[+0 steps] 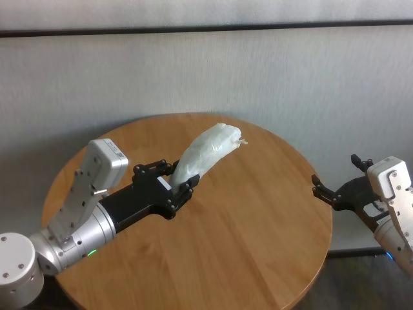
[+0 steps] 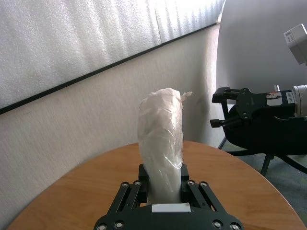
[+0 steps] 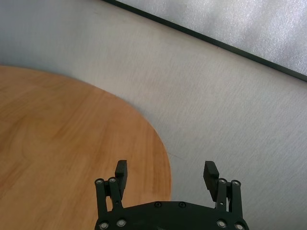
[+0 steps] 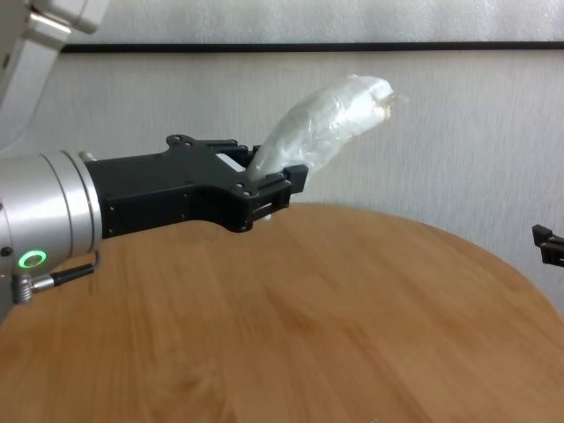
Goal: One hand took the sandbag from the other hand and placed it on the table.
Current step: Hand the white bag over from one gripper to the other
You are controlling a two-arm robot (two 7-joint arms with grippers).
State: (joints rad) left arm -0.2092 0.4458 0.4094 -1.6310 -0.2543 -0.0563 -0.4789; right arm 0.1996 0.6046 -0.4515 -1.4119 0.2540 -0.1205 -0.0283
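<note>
Left arm: silver cylindrical wrist with a green glowing ring, reaching out over the left half of the round, light-brown wood-grain counter [image 1: 258, 213]. Its black two-finger left pincer [image 1: 173, 183] is clamped on the lower end of the small white crinkled sandbag [image 1: 206, 152]. The pouch stands clear of the counter top, tilted up and away from the pincer toward the counter's far side, with its tied tip at the upper end. In the left wrist view the bag rises straight out from between the two fingers [image 2: 184, 184], which press against its sides.

Right arm: off the counter's right edge, beside it. Its black right pincer [image 1: 335, 190] is spread wide with nothing between the fingers [image 3: 211, 173]; the right wrist view shows them over the counter rim and the grey wall behind. It is well apart from the sandbag.
</note>
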